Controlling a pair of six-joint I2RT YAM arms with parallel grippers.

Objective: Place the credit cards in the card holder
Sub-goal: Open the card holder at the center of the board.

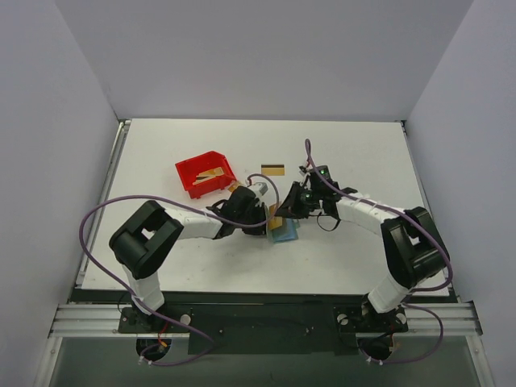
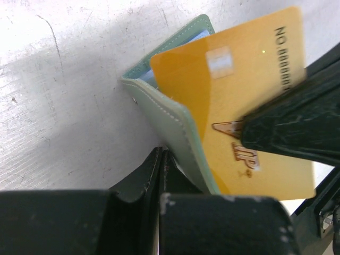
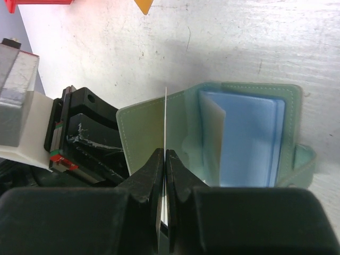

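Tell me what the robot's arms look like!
The left arm and right arm are white tubes joined by chunky black blocks. A loopy purple cable runs along each. The left pincer and right pincer have black, scuffed fingers.

Red bin (image 1: 205,174) obstructing far left, credit card (image 1: 272,168) beside, open table (image 1: 363,153) right

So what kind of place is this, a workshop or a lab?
Probably a robotics lab test cell: a white table boxed in by plain pale walls, a left arm and right arm mounted on a metal rail at its near edge, and a red parts bin.
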